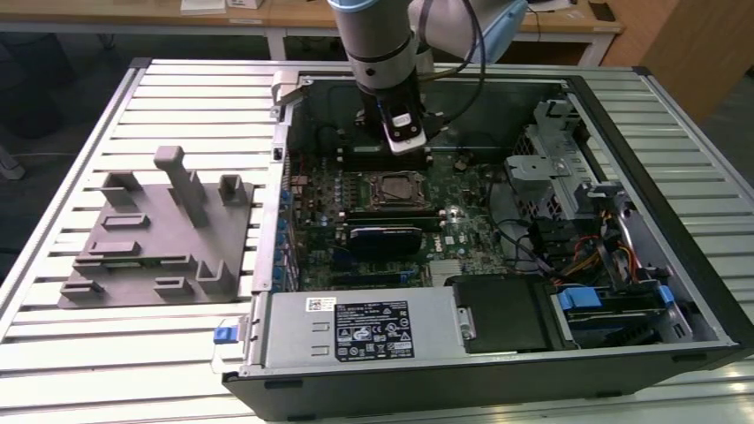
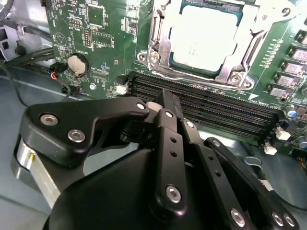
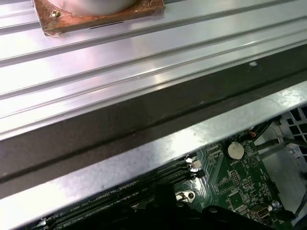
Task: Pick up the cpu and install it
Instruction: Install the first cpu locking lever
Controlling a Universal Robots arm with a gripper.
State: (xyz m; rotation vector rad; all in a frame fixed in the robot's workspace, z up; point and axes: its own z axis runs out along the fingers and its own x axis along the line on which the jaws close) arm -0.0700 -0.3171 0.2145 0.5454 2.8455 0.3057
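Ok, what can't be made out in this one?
- The cpu, second wrist view: one side is cut off by the picture's edge and its rim lies partly under the socket frame; whether it is locked in is unclear.
- Exterior view: the socket frame is too small to tell what it holds.
- First wrist view: the copper-edged plate is cut off by the picture's edge; unidentifiable.

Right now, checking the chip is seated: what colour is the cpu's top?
Pale silvery-white, best in the second wrist view: cpu.
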